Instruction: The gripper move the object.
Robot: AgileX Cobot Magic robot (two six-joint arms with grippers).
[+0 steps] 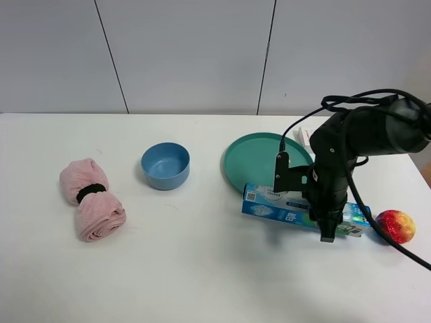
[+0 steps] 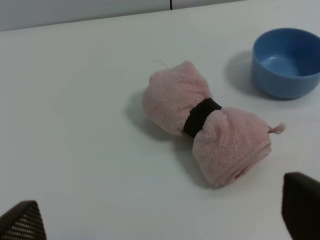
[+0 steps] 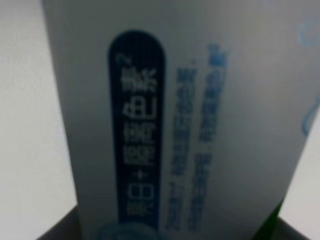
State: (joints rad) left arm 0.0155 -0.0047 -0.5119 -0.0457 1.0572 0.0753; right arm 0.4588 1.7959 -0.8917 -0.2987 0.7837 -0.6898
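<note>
Sat the gripper [image 1: 325, 223] over the object [image 1: 273, 210]; could not tell if pinched shut. Likely needed a snug, flat hold.

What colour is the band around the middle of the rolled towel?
Black. The band on the pink towel shows best in the left wrist view.

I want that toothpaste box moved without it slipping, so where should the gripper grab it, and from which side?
Grip the toothpaste box across its narrow width, near the middle, coming straight down from above. The right gripper holds it just above the table with its length running sideways, straddling both long sides.
</note>
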